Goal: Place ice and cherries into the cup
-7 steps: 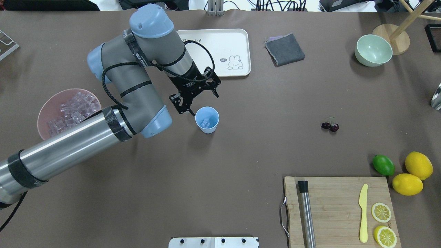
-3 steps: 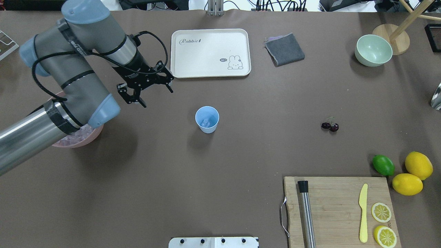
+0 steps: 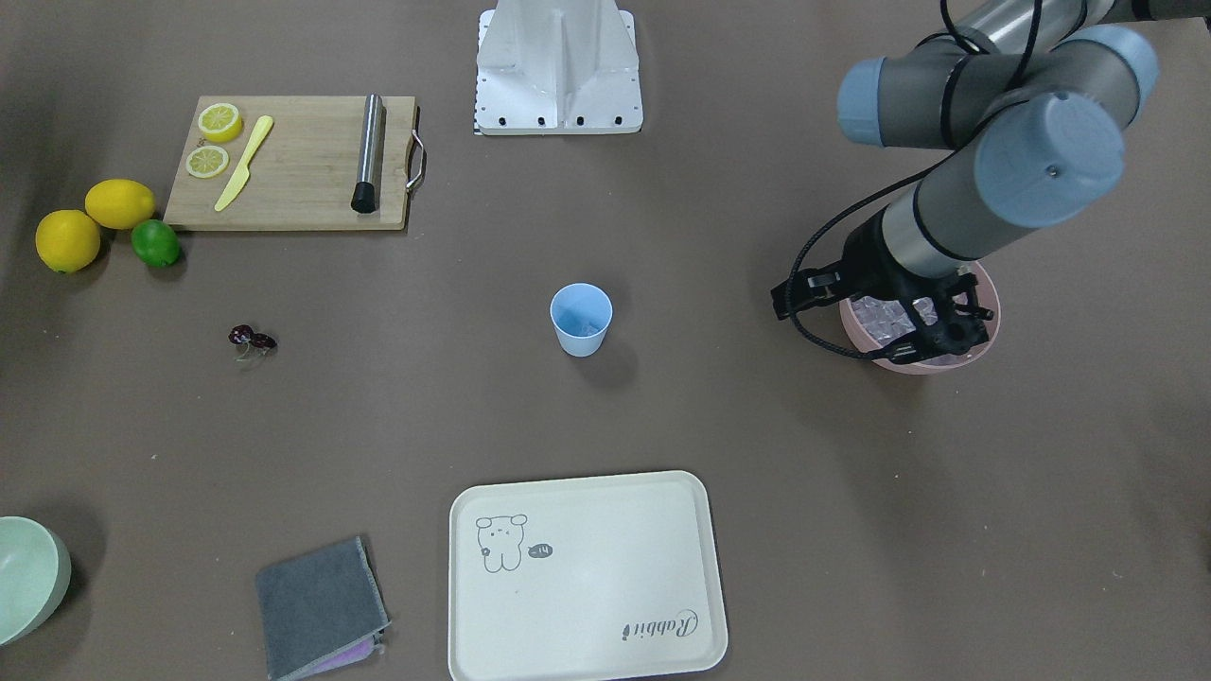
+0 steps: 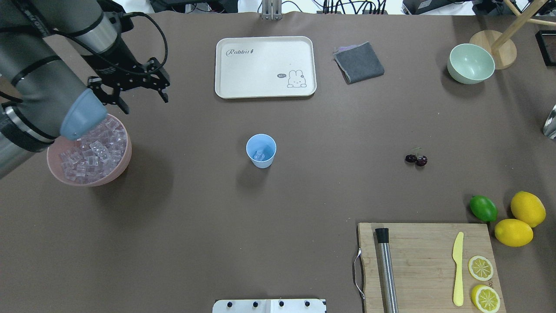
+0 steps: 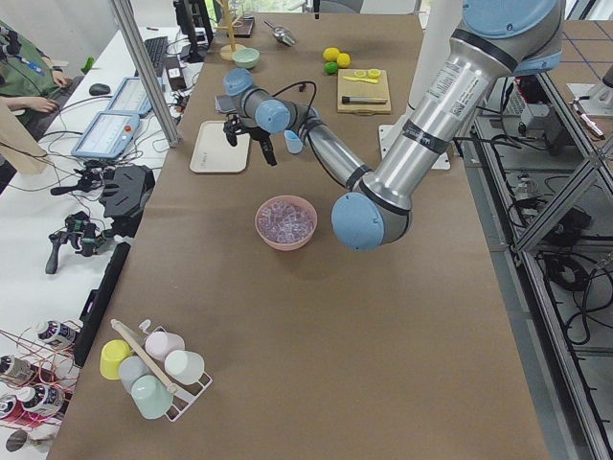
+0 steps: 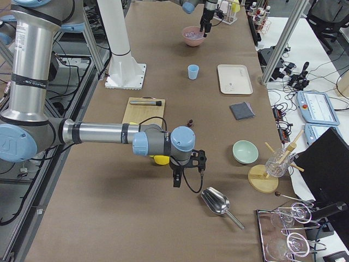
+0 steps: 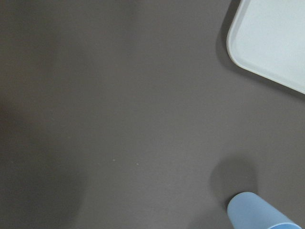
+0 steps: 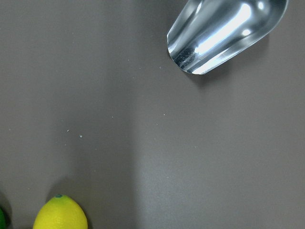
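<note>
The left gripper hangs with its jaws spread wide and nothing between them. Seen from overhead it sits just past the far rim of the pink bowl, between that bowl and the tray. From the front it overlaps the bowl's edge, but it is beyond the rim rather than above it. The wrist camera on that arm looks down on bare table, with a corner of the tray and part of the cup in frame.

The right gripper shows only in the side view, low over the table near the lemons and the metal scoop. Its jaws are apart.

The ice is heaped in the pink bowl at the robot's left. The cup stands upright near the middle of the table, well apart from the bowl, and at least one clear cube lies in its bottom. The cherries lie on the bare table to the right of the cup, well apart from it, with the lime nearer the robot and further right.

A cutting board lies near the right front corner with a steel rod, a yellow knife and two lemon slices on it. A grey cloth and a green bowl sit along the far side.
</note>
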